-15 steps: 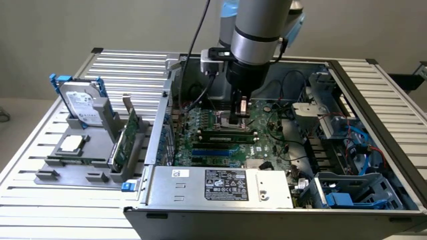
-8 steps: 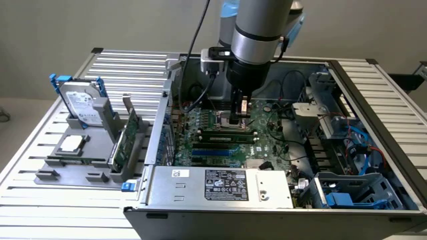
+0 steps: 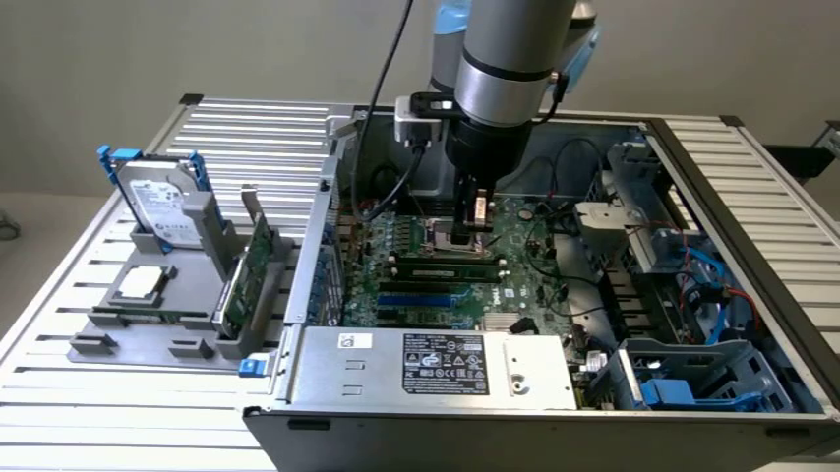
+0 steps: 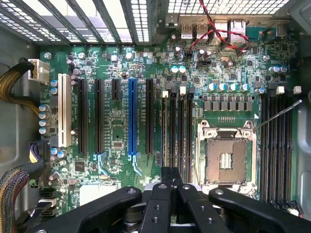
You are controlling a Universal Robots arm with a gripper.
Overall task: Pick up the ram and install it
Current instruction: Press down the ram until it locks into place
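My gripper [image 3: 477, 218] hangs from the arm inside the open computer case, just above the motherboard [image 3: 525, 258] near the memory slots [image 3: 447, 261]. In the wrist view its black fingers [image 4: 163, 194] meet with no gap, and nothing shows between them. Beyond the fingertips run the black memory slots [image 4: 177, 128], beside the bare CPU socket [image 4: 226, 158]. A long thin green stick, which looks like the ram [image 3: 151, 309], lies on its edge along the grey holder [image 3: 184, 334] at the exterior view's left, well away from the gripper.
The holder also carries a silver hard drive with blue rails [image 3: 164, 206], a green expansion card [image 3: 250, 270] and a CPU chip [image 3: 140, 285]. The case walls, the power supply [image 3: 440, 364], drive cages [image 3: 656, 256] and loose cables [image 4: 218, 34] surround the board.
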